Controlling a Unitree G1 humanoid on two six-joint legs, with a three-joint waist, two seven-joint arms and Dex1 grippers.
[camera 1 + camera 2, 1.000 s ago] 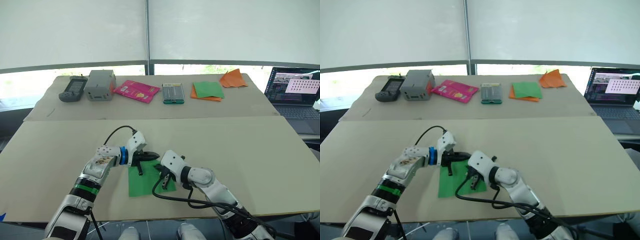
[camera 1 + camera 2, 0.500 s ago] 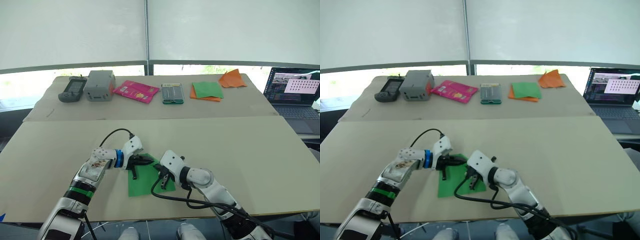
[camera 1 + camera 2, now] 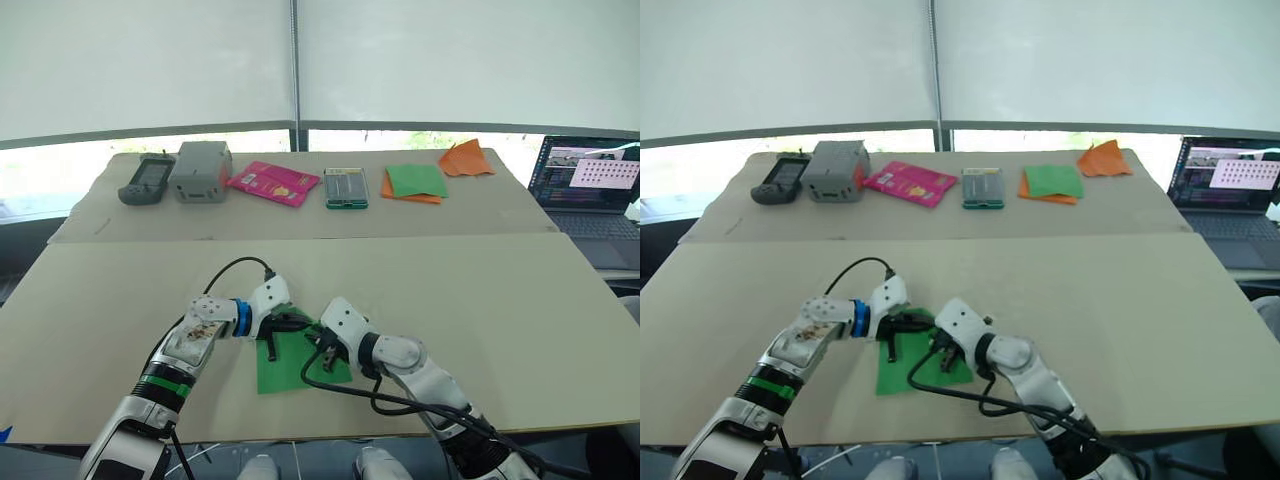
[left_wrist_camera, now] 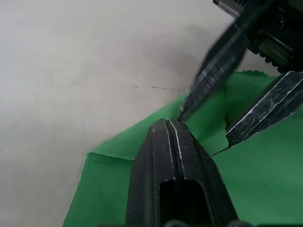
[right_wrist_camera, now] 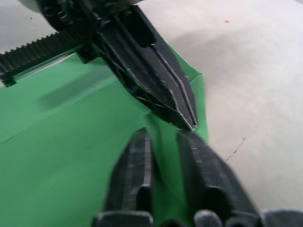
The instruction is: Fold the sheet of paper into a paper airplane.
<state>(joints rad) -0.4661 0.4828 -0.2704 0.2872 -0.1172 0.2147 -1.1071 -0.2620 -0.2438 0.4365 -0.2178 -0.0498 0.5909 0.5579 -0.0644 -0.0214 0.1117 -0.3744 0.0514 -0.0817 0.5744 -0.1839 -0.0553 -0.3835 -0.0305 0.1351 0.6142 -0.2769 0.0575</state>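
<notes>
Converging on one spot, both pincers are recorded at the upper edge of the sheet of paper (image 3: 290, 362), which lies flat on the tabletop (image 3: 480, 300) in the lower centre of the head views, just left of the frame's midline. The sheet is seen as a rough square, about as wide as it is tall, slightly tilted.

The left pincer (image 3: 291, 323) is noted at the sheet's top edge, entering from the left of the frame. In the left wrist view its two fingers (image 4: 171, 156) are seen pressed together, tips down on the green; whether a layer is caught between them cannot be told.

The right pincer (image 3: 322, 345) is noted entering from the right, over the sheet's upper right portion. In the right wrist view its fingers (image 5: 137, 165) are seen slightly spread, a narrow gap between them, nothing held, with the green paper directly beneath.

The two sets of tips are almost touching, near a raised flap at the upper right corner. The sheet extends away from both pincers toward the lower frame edge. Neither arm is clearly nearer; the fold is judged to be barely begun.
</notes>
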